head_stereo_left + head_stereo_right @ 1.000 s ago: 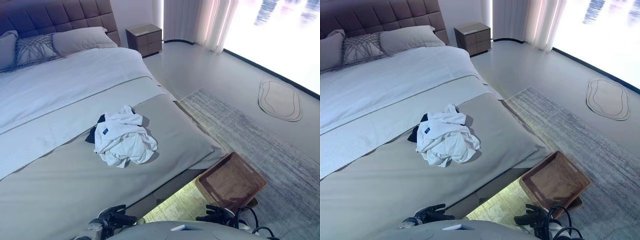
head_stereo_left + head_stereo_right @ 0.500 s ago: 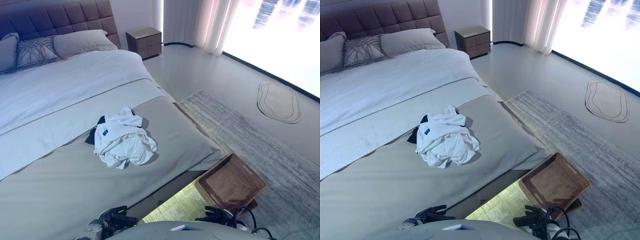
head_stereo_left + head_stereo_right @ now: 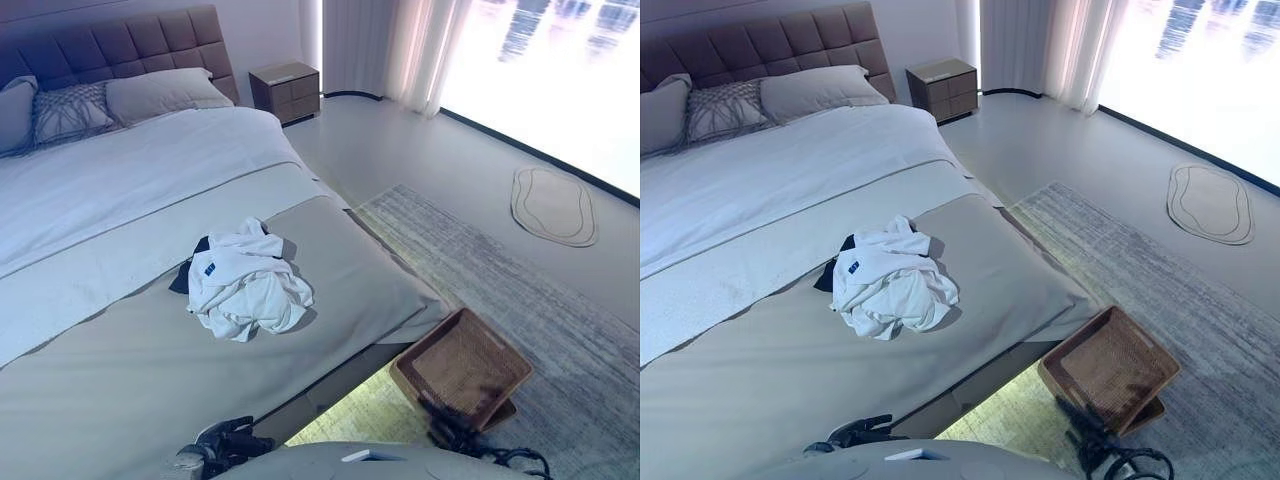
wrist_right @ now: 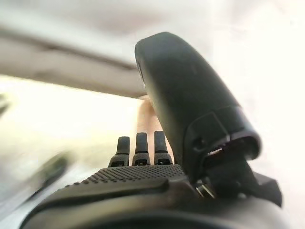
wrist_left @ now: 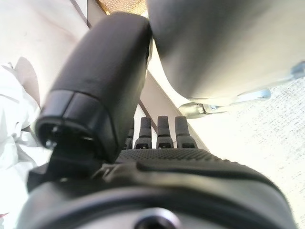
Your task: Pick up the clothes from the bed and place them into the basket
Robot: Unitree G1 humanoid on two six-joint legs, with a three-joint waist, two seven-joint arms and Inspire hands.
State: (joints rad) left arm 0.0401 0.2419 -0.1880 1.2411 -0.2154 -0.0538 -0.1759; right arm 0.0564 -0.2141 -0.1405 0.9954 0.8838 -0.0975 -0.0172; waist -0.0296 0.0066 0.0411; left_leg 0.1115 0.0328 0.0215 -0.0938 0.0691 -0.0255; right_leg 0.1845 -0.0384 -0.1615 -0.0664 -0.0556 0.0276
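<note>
Left hand (image 3: 232,441) hangs low at the 7 o'clock edge of the head view, fingers relaxed and straight in its wrist view, holding nothing; it sits by the foot of the bed (image 3: 120,390), well short of the laundry. Right hand (image 4: 143,181) shows low at the 5 o'clock edge, near the basket, fingers likewise straight and empty. The right hand is already moving, but the pick-up looks not yet started. The clothes (image 3: 243,283), a crumpled white bundle with a dark piece beneath, lie at the picture's centre on the grey bed cover. The wicker basket (image 3: 461,368) stands on the rug (image 3: 520,290) at 4 o'clock, just beside the bed's corner, probably set there for a short carry
</note>
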